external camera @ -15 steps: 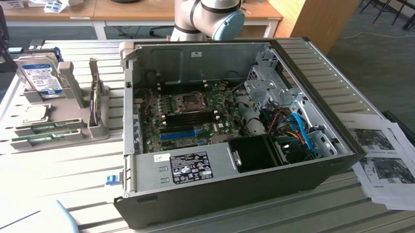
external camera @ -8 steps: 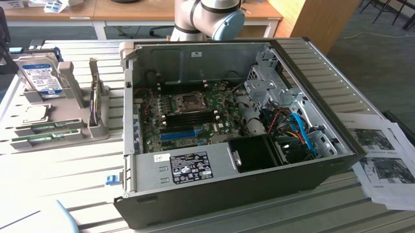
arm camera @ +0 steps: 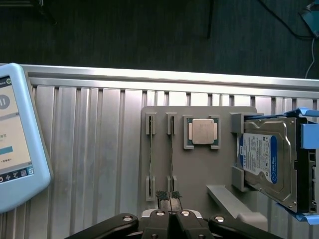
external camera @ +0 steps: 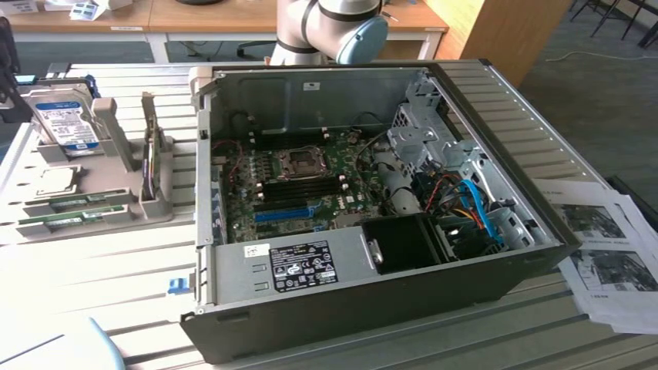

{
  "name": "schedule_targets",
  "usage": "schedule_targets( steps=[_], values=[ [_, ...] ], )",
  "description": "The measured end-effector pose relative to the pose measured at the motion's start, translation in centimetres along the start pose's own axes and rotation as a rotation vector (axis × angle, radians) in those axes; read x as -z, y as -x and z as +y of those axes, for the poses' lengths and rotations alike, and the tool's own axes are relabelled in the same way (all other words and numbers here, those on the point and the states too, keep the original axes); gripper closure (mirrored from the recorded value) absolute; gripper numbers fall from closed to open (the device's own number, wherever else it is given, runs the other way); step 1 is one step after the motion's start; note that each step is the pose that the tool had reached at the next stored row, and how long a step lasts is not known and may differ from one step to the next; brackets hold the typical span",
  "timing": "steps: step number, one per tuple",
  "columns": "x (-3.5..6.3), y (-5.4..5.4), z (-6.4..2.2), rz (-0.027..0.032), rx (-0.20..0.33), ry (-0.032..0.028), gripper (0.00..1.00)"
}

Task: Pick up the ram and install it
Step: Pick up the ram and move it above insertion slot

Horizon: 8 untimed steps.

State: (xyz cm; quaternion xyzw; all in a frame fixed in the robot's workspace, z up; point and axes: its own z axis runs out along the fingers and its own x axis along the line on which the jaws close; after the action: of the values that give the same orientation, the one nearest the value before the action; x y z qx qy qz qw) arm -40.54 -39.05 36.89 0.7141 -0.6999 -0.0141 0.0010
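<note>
Seen edge-on, the two ram sticks hide their chips. Both stand in the gray holder, at nine o'clock from the case in the exterior view. My gripper is pinched closed, empty, near them.

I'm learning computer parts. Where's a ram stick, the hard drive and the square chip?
ram stick (arm camera: 172, 154): wrist view, middle of its edge.
hard drive (arm camera: 261, 157): wrist view, its label.
square chip (arm camera: 203, 131): wrist view, silver top.

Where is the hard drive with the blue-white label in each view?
Exterior view: the hard drive stands upright in the grey tray at the exterior view's left.
Wrist view: the hard drive sits in the same tray, next to the square chip.
Shared landmark: the square chip.
</note>
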Motion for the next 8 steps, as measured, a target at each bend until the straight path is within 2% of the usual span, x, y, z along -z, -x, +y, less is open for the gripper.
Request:
schedule_targets(
  steps=[8],
  values=[
    [-0.70, -0.01, -0.02, 0.0000, 0.000, 0.0000, 0.91]
  ],
)
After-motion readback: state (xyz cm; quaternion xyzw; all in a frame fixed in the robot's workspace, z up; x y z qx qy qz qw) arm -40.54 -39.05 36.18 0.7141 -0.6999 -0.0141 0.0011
